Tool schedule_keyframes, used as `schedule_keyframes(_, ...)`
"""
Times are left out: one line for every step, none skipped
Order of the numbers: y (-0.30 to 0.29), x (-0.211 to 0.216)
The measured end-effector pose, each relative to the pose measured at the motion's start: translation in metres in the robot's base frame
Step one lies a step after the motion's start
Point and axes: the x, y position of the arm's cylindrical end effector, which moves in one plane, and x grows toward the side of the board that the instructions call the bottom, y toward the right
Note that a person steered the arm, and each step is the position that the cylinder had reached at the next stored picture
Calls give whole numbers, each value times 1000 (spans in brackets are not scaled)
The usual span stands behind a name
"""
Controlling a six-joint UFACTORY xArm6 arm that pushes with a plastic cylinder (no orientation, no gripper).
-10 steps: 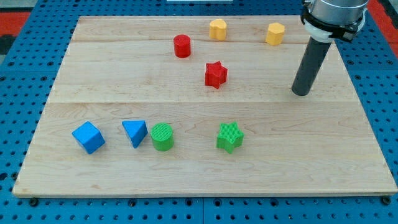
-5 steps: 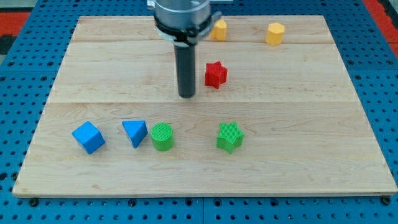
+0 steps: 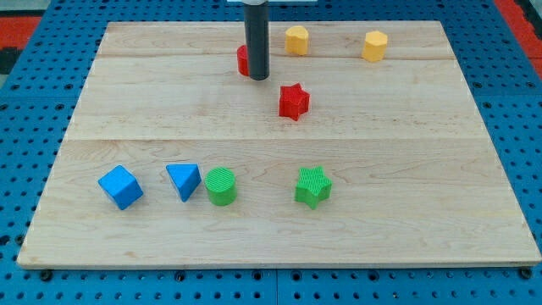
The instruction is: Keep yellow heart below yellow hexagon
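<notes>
Holding nothing (bare rod), my tip (image 3: 258, 78) stands lower-left of yellow heart (image 3: 296, 40).

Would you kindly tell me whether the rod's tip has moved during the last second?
Yes. My tip swept from the view's right toward its left and now sits against the red cylinder.

A pale wooden board (image 3: 423, 212) on blue pegboard (image 3: 34, 76) carries eight blocks. Far edge — yellow heart (image 3: 296, 40), yellow hexagon (image 3: 375, 46), red cylinder (image 3: 242, 60); near the middle — red star (image 3: 294, 102). Near the front-left corner — blue cube (image 3: 119, 187), blue triangular block (image 3: 184, 180), green cylinder (image 3: 222, 185); front middle — green star (image 3: 312, 186).

A straight dark grey rod is seen, round and smooth. My tip (image 3: 258, 78) is cut flat. No markings are shown.
</notes>
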Motion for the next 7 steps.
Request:
schedule_keyframes(1, -16)
schedule_keyframes(0, -44)
schedule_keyframes(-22, -58)
schedule_keyframes(11, -83)
schedule_keyframes(41, -100)
schedule_keyframes(85, -89)
schedule_keyframes(113, -62)
